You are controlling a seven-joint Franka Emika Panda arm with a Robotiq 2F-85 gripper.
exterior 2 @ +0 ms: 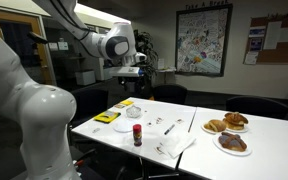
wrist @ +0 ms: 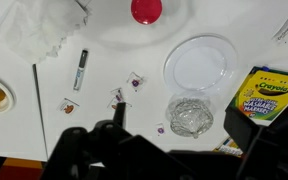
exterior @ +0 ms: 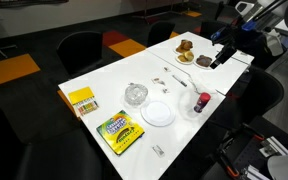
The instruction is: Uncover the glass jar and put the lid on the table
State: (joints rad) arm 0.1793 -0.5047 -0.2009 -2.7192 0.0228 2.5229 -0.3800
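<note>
The glass jar (exterior: pixel 135 95) stands on the white table (exterior: pixel 94 85), near the Crayola box and the white plate. In the wrist view the jar (wrist: pixel 174 125) sits just below the plate, and the clear domed lid (wrist: pixel 192 112) rests on top of it. My gripper (exterior: pixel 218 58) hangs high above the part of the table where the jar stands. It also shows in an exterior view (exterior 2: pixel 134 68). In the wrist view its dark fingers (wrist: pixel 181 135) stand apart on either side of the jar, open and empty.
A white plate (wrist: pixel 197 65) lies next to the jar. A red-capped bottle (exterior: pixel 203 101), a Crayola marker box (exterior: pixel 119 131), a yellow box (exterior: pixel 82 100), a marker (wrist: pixel 80 70), crumpled tissue (wrist: pixel 44 25), small wrappers and plates of food (exterior: pixel 187 50) also lie on the table.
</note>
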